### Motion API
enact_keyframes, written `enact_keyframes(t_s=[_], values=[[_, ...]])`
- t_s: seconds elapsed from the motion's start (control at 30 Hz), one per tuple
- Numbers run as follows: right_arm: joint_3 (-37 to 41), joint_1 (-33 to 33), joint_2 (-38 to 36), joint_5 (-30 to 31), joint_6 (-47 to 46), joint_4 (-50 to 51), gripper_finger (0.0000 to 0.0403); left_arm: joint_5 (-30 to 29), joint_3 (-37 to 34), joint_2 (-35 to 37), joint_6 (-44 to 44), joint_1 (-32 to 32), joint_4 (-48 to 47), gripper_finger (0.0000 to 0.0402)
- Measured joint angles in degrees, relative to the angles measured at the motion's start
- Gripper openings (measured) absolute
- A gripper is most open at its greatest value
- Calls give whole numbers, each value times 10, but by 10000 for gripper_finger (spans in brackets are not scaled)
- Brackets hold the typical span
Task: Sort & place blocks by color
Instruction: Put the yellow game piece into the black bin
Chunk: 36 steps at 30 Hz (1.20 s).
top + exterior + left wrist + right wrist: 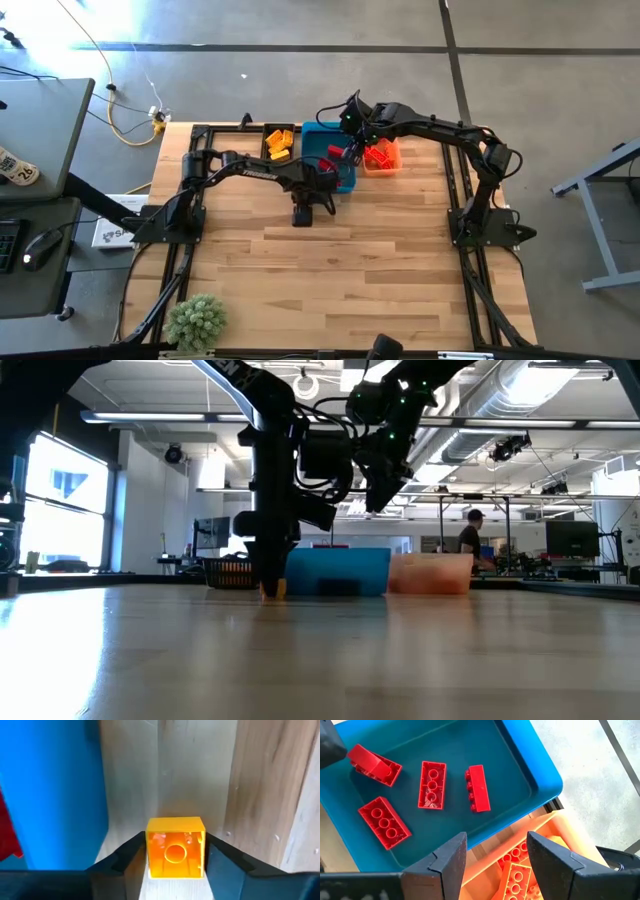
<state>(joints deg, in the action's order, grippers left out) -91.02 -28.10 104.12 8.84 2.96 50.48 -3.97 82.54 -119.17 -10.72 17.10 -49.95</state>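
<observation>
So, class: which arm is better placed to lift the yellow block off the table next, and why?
The left. Its gripper already brackets the yellow block on the table, while the right gripper hangs empty over the blue bin and orange bin.

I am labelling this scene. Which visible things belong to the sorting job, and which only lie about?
Job: yellow block between left tool fingers; red blocks in blue bin; orange blocks in orange bin; black bin; right tool.

Lying about: plant; cables.

Light wooden table (340,270), black bin (279,143), blue bin (345,176), orange bin (382,157), green plant (196,321), several yellow blocks (175,847).
</observation>
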Motion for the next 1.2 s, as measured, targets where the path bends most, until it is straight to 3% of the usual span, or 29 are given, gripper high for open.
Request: enact_keyframes(t_s=[0.27,0.9,1.2], values=[[0,0,0,0,0,-2,195,6,0,2,0,2,-1,111],[0,0,0,-2,-15,-5,195,23,-2,92,5,3,-37,117],[0,0,0,-5,-15,-5,195,14,-1,172,11,53,-26,117]])
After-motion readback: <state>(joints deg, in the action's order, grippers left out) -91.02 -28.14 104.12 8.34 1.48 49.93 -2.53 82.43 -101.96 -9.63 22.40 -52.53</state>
